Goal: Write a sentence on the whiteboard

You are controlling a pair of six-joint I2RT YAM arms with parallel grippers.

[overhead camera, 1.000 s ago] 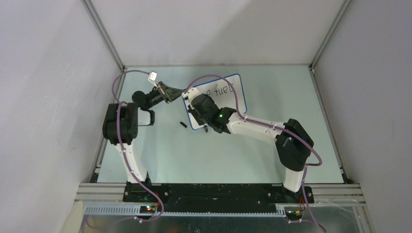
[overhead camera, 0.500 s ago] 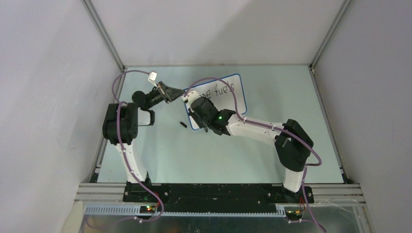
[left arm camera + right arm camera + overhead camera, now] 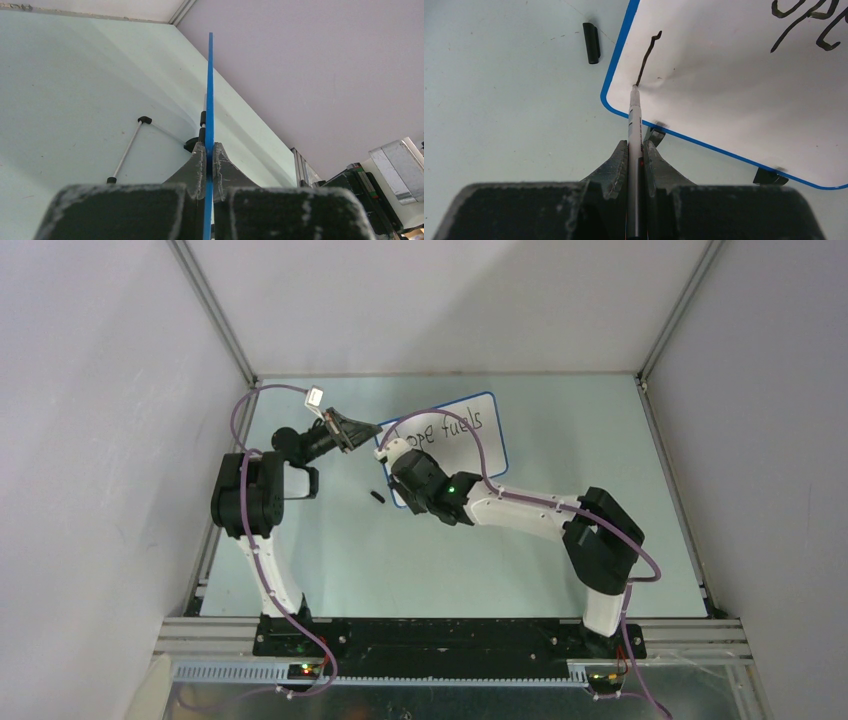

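Left end effector (image 3: pixel 373 428): fingers together, clamped on the blue left edge of the whiteboard (image 3: pixel 480 458).
Right end effector (image 3: pixel 410 485): closed on a marker (image 3: pixel 635 115), whose tip touches the board just ahead of the fingers, close inside its near-left corner.
Sentence (image 3: pixel 445 427): one line, "Hope fuels", lies beyond the right end effector along the board's far half. A single thin stroke (image 3: pixel 647 54) runs onward from the marker tip.
Edges: the blue frame curves round just left of the marker tip. Two black clip feet (image 3: pixel 654 134) sit under the near edge, beside the fingers.
Cap (image 3: pixel 591 42): lies on the surface (image 3: pixel 580 430) left of the right end effector, near the board's corner but apart from it.
Open room: bare surface lies right of and nearer than the right end effector. The board's far edge is near the back wall (image 3: pixel 440 300).
Top view only: both arms, the board's whole outline, the written words.
Left wrist view only: the board edge-on between the fingers (image 3: pixel 193 167).
Right wrist view only: tip contact, stroke, clip feet.
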